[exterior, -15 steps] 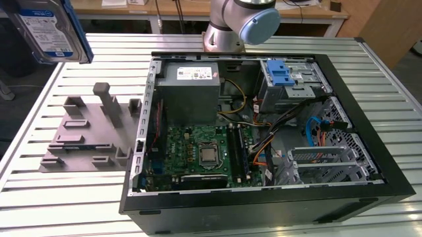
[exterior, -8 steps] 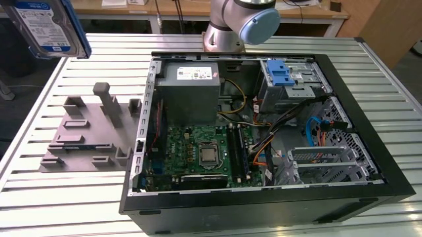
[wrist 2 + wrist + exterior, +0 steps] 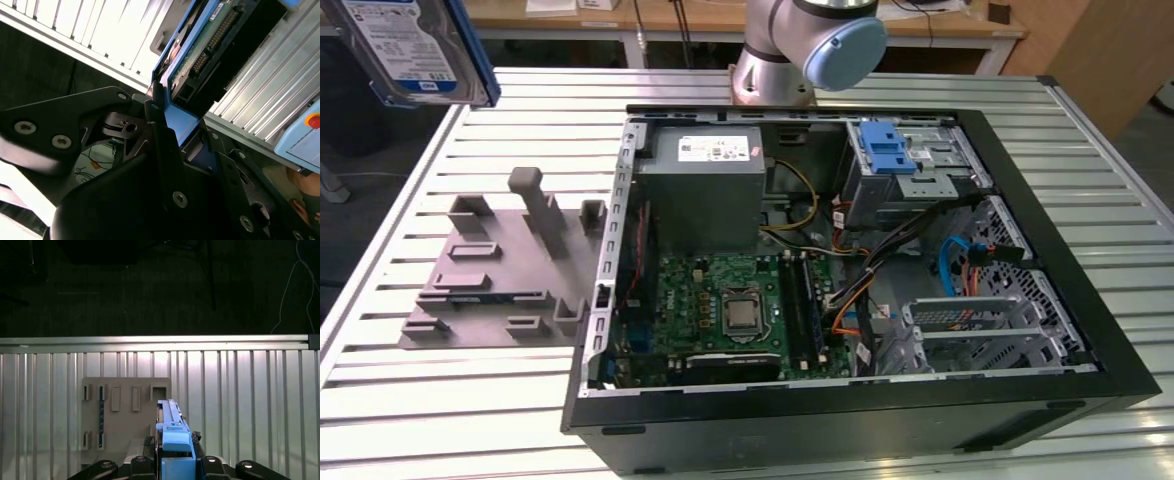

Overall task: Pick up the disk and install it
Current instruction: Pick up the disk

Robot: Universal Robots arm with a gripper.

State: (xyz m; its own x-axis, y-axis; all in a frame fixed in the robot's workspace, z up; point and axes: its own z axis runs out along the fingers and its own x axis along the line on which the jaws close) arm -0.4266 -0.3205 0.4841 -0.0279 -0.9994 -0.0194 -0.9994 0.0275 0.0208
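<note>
- Your gripper's (image 3: pixel 180 114) fingers (image 3: pixel 159 125) are clenched on the disk's (image 3: pixel 212 32) blue rail (image 3: pixel 174 437).
- You hold the disk (image 3: pixel 420 45) high over the table (image 3: pixel 1067 110), at the exterior view's far left, above the grey tray (image 3: pixel 494 265).
- The open case (image 3: pixel 1107 340) sits to the exterior view's right of the tray.

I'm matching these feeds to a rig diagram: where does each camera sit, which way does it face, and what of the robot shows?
Exterior view: off the arm, high, looking down at the slatted table, open computer case and grey fixture plate; the arm shows beyond the case.
First wrist view: behind the hand, looking down past the edge-on disk to the plate.
Second wrist view: close beside the hand, on its black linkage and the disk's circuit board.
Shared: all three show the disk; both wrist views the hand.
</note>
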